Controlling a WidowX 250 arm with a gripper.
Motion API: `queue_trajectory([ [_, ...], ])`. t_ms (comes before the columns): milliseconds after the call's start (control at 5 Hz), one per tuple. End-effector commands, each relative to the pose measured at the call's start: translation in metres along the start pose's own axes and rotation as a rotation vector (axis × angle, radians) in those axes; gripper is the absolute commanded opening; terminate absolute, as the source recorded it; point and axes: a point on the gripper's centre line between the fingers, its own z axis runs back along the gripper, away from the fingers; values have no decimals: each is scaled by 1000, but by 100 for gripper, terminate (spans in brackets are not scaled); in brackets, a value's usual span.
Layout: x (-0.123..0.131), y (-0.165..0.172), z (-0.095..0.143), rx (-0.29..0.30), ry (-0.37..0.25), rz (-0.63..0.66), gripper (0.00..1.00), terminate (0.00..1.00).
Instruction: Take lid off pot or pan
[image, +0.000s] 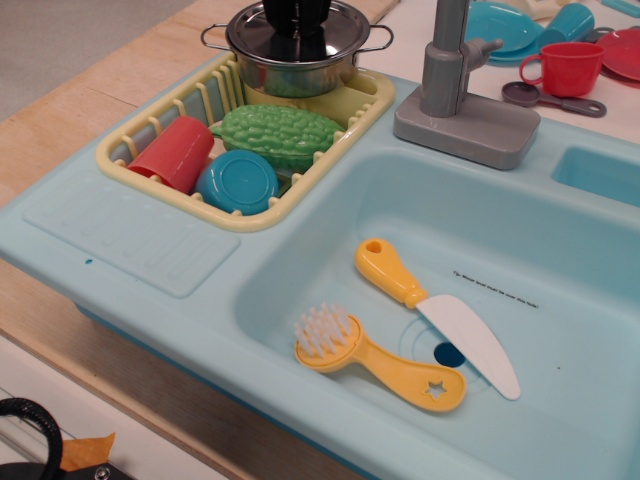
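The steel pot (296, 72) stands at the far end of the yellow dish rack (170, 205), its wire loop handles sticking out left and right. The steel lid (252, 36) lies on the pot and covers it. My gripper (297, 28) comes down from the top edge, and its black fingers (281, 22) are drawn close together over the lid's middle, where the knob sits. The knob itself is hidden between them.
In the rack lie a red cup (176, 152), a round blue dish (238, 182) and a green bumpy gourd (278, 135). A grey faucet (455, 95) stands right of the pot. The sink basin (560, 250) holds a yellow brush (370, 357) and a toy knife (430, 305). More dishes sit at the far right.
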Motion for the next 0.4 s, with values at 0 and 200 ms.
queue_trajectory([
  [0,-10,-4,47,54,-66,46,0,0],
  [200,-26,1,46,55,-62,112,0,0],
])
